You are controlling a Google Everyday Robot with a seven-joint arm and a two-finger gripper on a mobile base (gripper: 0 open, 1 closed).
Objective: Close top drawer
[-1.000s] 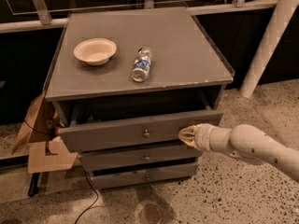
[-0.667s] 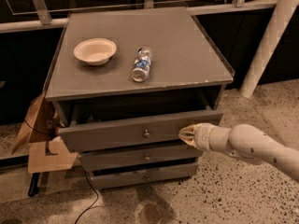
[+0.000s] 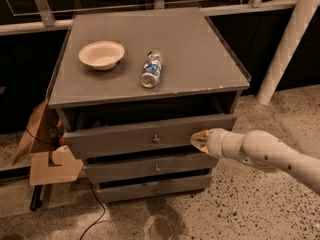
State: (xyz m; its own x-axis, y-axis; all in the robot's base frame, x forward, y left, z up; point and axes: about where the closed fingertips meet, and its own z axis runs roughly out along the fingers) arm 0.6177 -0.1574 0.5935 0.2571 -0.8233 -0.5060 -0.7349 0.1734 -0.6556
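Barely anything has moved over the last second: my gripper (image 3: 196, 140) stays planted against the right part of the top drawer (image 3: 125, 140), the wide grey wooden panel with a small round metal knob (image 3: 156, 139) at its centre, and the jaws look pressed together into 1 tapered tan tip with no gap showing. The drawer still juts out from the grey wooden cabinet (image 3: 210, 54), a dark opening above its front, so I judge the push has made contact but not yet driven it home. On top sit a shallow cream bowl (image 3: 101, 54) and a clear plastic bottle (image 3: 151, 69) lying on its side, both well clear of my arm. The 2 shorter grey drawers (image 3: 150, 168) below also stand slightly out. Brown cardboard pieces (image 3: 50, 164) lean at the cabinet's left side, not in the drawer's path as far as I can see.
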